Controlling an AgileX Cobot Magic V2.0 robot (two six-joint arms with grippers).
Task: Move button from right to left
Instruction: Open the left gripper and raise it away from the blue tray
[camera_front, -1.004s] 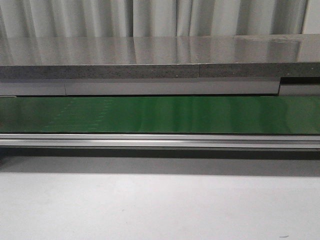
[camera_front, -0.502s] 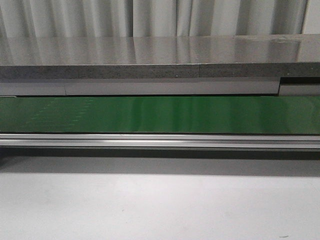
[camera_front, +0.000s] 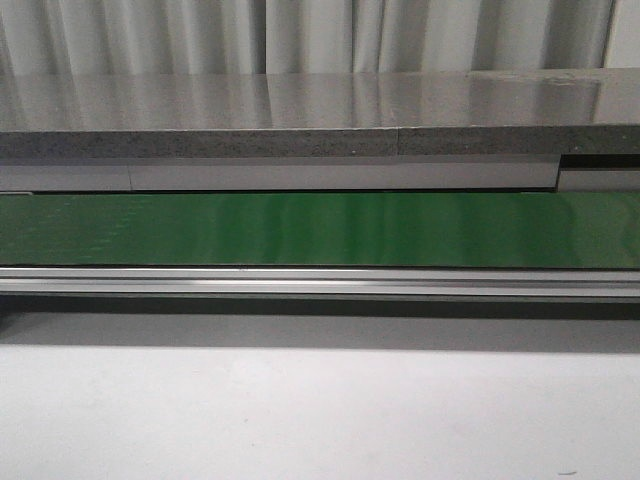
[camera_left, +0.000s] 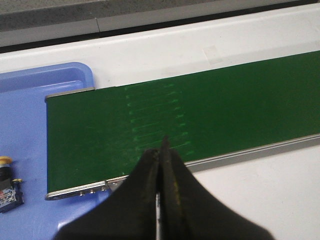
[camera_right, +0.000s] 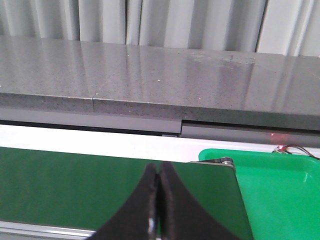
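Button (camera_left: 7, 181): one item, seen only in the left wrist view, partly cut by the frame edge. It lies on its side on the blue tray (camera_left: 30, 90), just beyond the left end of the belt (camera_left: 190, 120), apart from the belt's end roller. Yellow-orange cap at one end, black blocky body with small blue-white marks at the other. No button shows on the belt in the front view or the right wrist view.

Handling, as a judgement: rigid plastic, light, not fragile; the domed cap looks smooth and likely to slip, while the squared body offers flat opposing faces. Take hold across the body, fingers on its two flat sides, not on the cap.

Left end effector (camera_left: 161, 150): fingers pressed together, holding nothing, hanging over the near edge of the belt, well apart from the button.

Right end effector (camera_right: 159, 182): fingers likewise closed together and empty, above the right end of the belt.

Green tray (camera_right: 280, 190): just past the right end of the belt; the visible part holds no button.

Belt: dark green, running left to right, with an aluminium rail (camera_front: 320, 282) along its near side.

Surface (camera_front: 320, 410): pale grey, in front of the rail.

Counter (camera_front: 300, 105): grey stone slab behind the belt, curtain beyond it.
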